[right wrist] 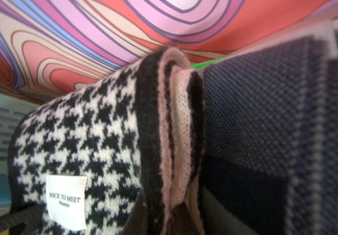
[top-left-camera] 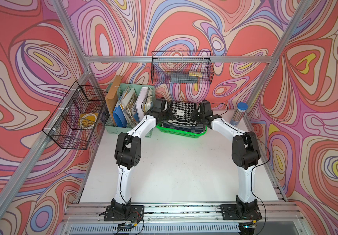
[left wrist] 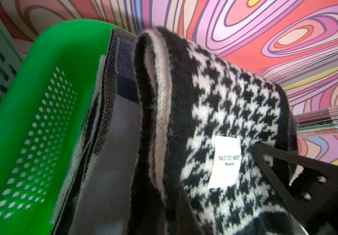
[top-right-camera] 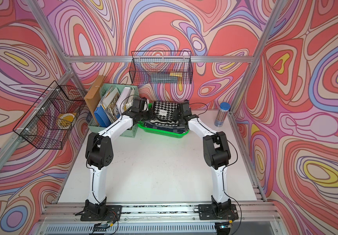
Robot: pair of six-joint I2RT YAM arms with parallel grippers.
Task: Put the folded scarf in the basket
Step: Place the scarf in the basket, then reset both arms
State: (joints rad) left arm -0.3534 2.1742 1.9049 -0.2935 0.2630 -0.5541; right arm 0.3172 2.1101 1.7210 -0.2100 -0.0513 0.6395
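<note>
Here, left tool (top-left-camera: 165,115) and right tool (top-left-camera: 197,116) flank the folded scarf (top-left-camera: 181,107), one at each side edge; whether either tool's jaws stand apart or are clamped on the knit cannot be told; the scarf, black-and-white houndstooth with a white label, sits over the basket (top-left-camera: 181,133), far edge tilted up, near edge on dark blue folded cloth (top-left-camera: 184,126) inside; the basket stands on the counter (top-left-camera: 174,162), just beside the mint file organiser (top-left-camera: 121,124).
</note>
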